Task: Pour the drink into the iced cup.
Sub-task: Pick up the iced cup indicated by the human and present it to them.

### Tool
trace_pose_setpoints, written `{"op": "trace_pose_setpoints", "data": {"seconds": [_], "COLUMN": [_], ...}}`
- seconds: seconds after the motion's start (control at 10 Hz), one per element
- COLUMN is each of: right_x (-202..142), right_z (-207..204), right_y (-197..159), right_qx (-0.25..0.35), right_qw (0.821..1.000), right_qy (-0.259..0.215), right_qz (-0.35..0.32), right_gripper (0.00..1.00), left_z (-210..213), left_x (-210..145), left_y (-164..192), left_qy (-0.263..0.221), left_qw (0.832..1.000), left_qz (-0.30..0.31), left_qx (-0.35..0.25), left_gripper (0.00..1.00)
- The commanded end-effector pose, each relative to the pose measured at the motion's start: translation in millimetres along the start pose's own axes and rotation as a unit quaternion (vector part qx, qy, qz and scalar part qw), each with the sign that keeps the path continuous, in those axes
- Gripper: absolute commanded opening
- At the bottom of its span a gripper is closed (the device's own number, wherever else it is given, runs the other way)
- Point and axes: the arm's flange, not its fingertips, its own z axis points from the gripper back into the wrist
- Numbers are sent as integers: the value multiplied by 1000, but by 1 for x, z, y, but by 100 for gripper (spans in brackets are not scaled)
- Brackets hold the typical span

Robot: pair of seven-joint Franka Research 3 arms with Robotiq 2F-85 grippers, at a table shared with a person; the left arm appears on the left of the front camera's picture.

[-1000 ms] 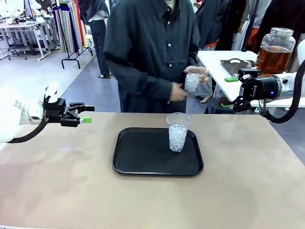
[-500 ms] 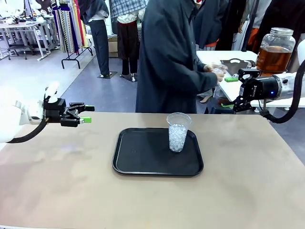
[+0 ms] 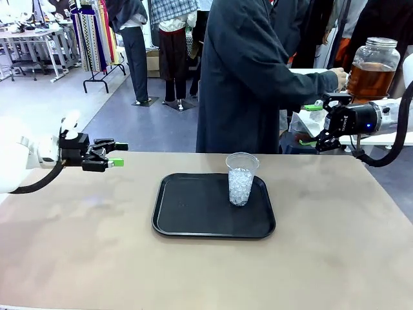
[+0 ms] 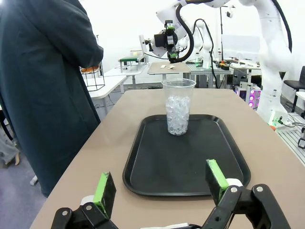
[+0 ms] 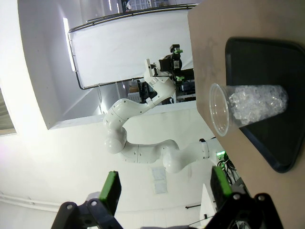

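The drink [image 3: 369,82], amber-brown, is in a big clear jar [image 3: 374,64] with a metal lid [image 3: 381,42], at the far right, beyond the far edge of our desk [image 3: 335,226] and just behind the right gripper [image 3: 316,124]. The person's hand [image 3: 340,78] is at the jar's side, touching it or very near; we cannot tell which. The iced cup [image 3: 241,179] stands upright on the far right part of the black tray [image 3: 193,213] in the middle of the desk, partly filled with ice [image 3: 241,187] and with no liquid in it yet. The right gripper has its fingers wide apart and holds nothing, and the left gripper [image 4: 160,183], near the desk's left edge, is spread and empty too. We think the step in hand is to wait while the person is at the jar. Once we have the drink, it is better brought just beside the cup and then poured slowly, so that the stream falls on the ice and does not splash on the tray
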Motion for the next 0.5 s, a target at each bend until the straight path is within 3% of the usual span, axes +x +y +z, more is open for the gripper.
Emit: {"op": "trace_pose_setpoints", "data": {"seconds": [0.0, 0.4], "right_x": [-1, -1], "right_z": [0, 0], "right_y": [1, 1], "right_qx": [0, 0], "right_qw": [1000, 1000], "right_qy": [-2, -2], "right_qz": [3, 3], "right_gripper": [100, 100], "left_z": [-1, -1], "left_x": [2, 2], "left_y": [0, 0], "left_qy": [-3, -3], "left_qw": [1000, 1000], "left_qz": [2, 2], "left_qx": [-1, -1], "left_gripper": [100, 100]}}
